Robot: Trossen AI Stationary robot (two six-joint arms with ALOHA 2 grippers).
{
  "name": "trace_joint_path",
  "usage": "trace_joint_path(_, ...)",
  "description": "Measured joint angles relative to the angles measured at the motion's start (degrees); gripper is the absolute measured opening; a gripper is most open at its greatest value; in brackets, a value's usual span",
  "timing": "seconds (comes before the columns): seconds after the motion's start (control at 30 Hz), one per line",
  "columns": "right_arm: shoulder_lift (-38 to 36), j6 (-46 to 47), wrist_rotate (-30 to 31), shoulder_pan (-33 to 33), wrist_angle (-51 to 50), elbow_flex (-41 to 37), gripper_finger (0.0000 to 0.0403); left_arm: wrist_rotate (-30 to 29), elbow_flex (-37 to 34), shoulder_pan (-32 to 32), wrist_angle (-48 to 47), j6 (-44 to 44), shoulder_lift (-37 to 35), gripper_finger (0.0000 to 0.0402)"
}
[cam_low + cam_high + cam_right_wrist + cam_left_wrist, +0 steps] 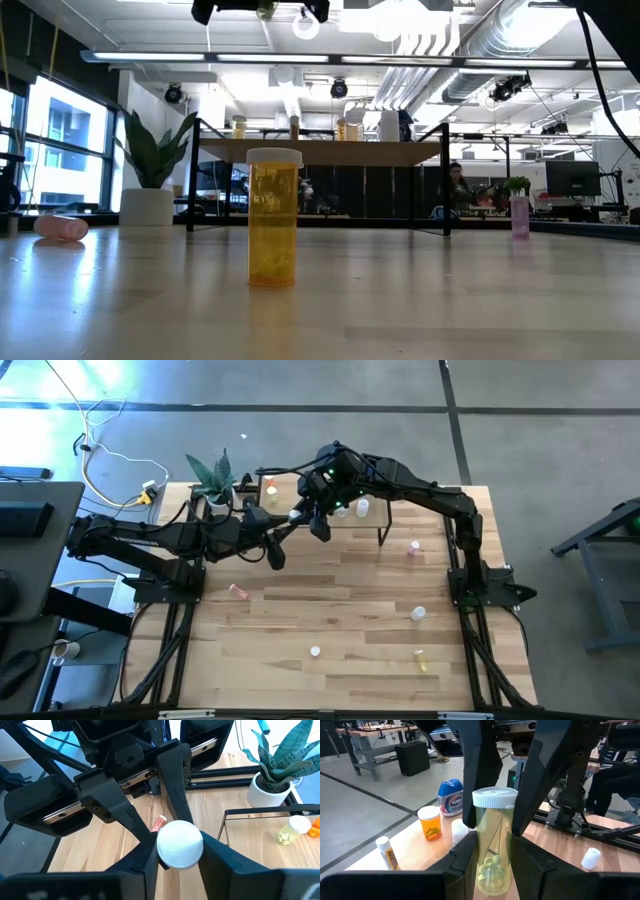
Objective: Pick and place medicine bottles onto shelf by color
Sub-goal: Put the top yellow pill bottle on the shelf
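A clear pale-yellow bottle with a white cap is held in the air by both grippers near the shelf at the table's far side. My left gripper reaches in level from the left. My right gripper comes down from above. In the high view they meet at the cap. The shelf top bears a blue bottle, an orange one and white ones. Loose bottles stand or lie on the table. My left gripper pinches the bottle's lower body between its two fingers, coming level from the table's left. The bottle stands upright in the hold, cap up. My right gripper has the white cap's rim between its two fingers, pointing down from above.
On the table are a yellow bottle near the front, a pink one lying at the left, a pink one upright at the right, and white ones. A potted plant stands at the far left corner.
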Motion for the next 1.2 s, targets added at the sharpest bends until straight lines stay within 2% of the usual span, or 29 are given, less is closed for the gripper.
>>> trace_joint_path(0.37,0.0,0.0,0.0,0.0,-0.1,0.0,0.0100,0.0,0.0,0.0,0.0,0.0,0.0,0.0094)
trace_joint_path(0.47,0.0,0.0,0.0,0.0,-0.2,0.0,0.0100,0.0,0.0,0.0,0.0,0.0,0.0,0.0112)
trace_joint_path(0.67,0.0,0.0,0.0,-0.3,-0.3,0.0,0.0099,-0.2,0.0,0.0,0.0,-0.1,0.0,0.0176)
trace_joint_path(0.87,0.0,0.0,0.0,-2.2,-0.3,0.0,0.0099,-5.2,0.0,0.0,-0.1,-2.0,0.0,0.0228)
trace_joint_path(1.0,0.0,-0.2,0.0,-4.6,-0.3,0.0,0.0099,-8.3,0.0,0.1,-0.1,-2.0,0.0,0.0243)
trace_joint_path(1.2,0.0,-1.4,0.0,-9.5,-0.3,0.0,0.0099,-8.8,0.0,2.1,-0.1,-2.0,0.0,0.0245)
